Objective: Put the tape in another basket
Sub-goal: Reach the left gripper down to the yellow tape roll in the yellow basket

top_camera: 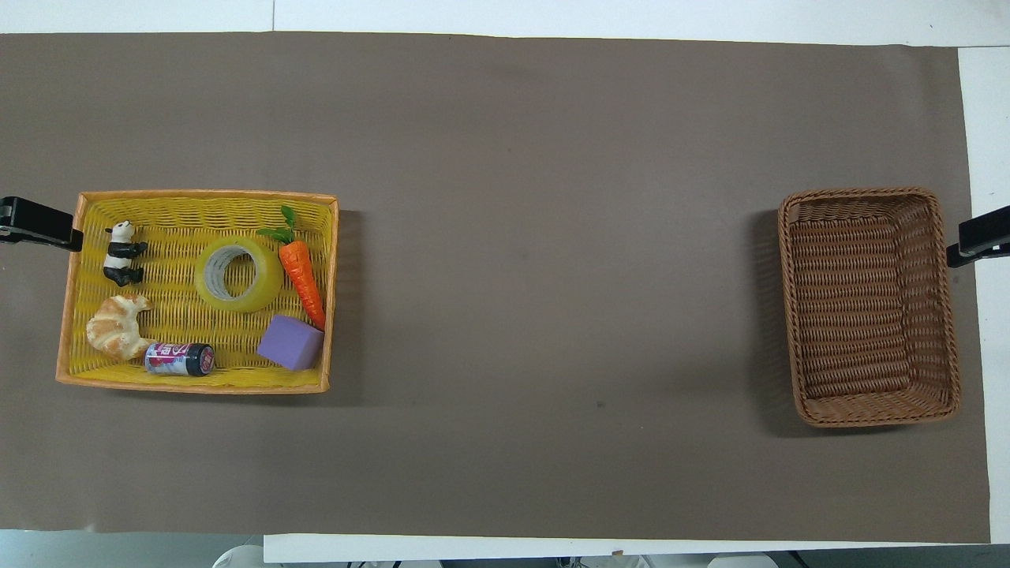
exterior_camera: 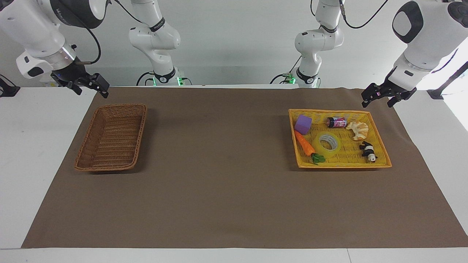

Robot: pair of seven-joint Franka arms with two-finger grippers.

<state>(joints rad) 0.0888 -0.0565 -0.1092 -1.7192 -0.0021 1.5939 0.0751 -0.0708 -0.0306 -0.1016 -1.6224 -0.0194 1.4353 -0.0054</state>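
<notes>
Tape (exterior_camera: 328, 144): flat on its side, hole up, in the middle of the yellow tray (exterior_camera: 380, 144) at the left arm's end; beside the carrot (exterior_camera: 305, 143), so best gripped across the wall.
Basket (exterior_camera: 140, 131): brown wicker, at the right arm's end, well apart from the tray; open top for an easy drop.
Left gripper (exterior_camera: 377, 95): raised over the tray's corner, fingers spread, holding nothing.
Right gripper (exterior_camera: 87, 85): waiting over the mat's edge near the basket; fingers apart, nothing between them.
Other 4 items: purple block (exterior_camera: 303, 124), can (exterior_camera: 336, 122), croissant (exterior_camera: 358, 129), panda (exterior_camera: 368, 150).
Progress: not begun.
</notes>
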